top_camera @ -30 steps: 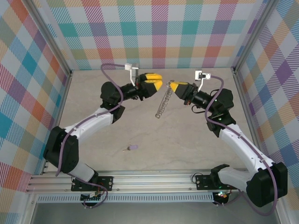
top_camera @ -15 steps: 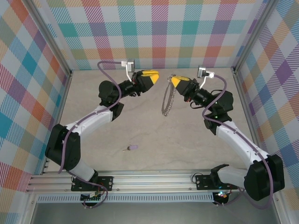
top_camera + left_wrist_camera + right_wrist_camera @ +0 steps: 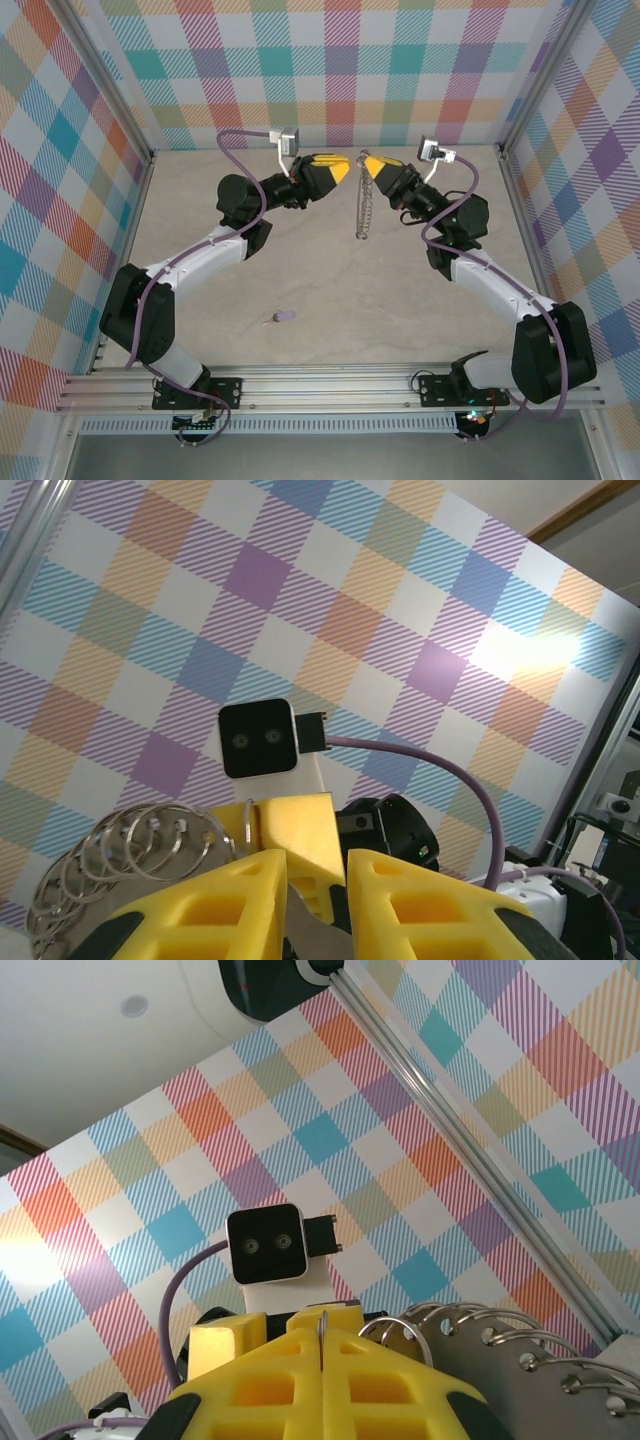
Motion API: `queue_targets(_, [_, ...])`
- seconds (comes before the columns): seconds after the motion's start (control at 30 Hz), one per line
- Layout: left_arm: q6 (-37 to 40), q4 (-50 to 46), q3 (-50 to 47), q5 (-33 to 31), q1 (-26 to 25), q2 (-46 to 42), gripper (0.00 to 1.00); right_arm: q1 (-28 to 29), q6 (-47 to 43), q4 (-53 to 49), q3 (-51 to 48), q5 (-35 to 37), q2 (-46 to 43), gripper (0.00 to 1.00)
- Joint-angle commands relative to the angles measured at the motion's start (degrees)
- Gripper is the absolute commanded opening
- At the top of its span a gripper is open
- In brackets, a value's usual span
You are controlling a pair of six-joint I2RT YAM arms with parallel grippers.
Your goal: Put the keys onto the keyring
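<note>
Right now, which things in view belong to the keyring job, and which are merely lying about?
For the job: large grey metal keyring fringed with silvery loops, held in the right gripper; tiny lilac-headed key on the table.
Not for the job: checked walls; aluminium rail.

– Light?
– Bright, even, from above; only faint soft shadows on the table [image 3: 400, 290]
– Glare?
– A pale washed patch on the plaid wall [image 3: 515, 650]; the white ceiling [image 3: 70, 1050] looks nearly blown out, everything else sharp
</note>
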Motion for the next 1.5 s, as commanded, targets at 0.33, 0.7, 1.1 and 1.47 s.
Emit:
queue_targets(0.33, [-0.6,3.1,2.3,0.0,-0.7,1.2,0.25,0.8,2.2,6.4,0.0,1.1,0.3,0.00])
queue_targets(0.7, [-0.5,3.0,3.1,0.0,-1.4,1.8,0.29,1.7,2.2,5.9,0.2,0.6,0.7,0.00])
queue_targets(1.1, [0.0,2.3,3.5,0.1,-1.6,2.4,0.31,2.7,2.3,6.0,0.7,0.1,1.7,0.00])
queue_targets(1.47, [6.0,-4.7,2.2,-2.3,-1.6,0.7,0.34,2.7,1.4,4.6,0.3,0.3,1.0,0.00])
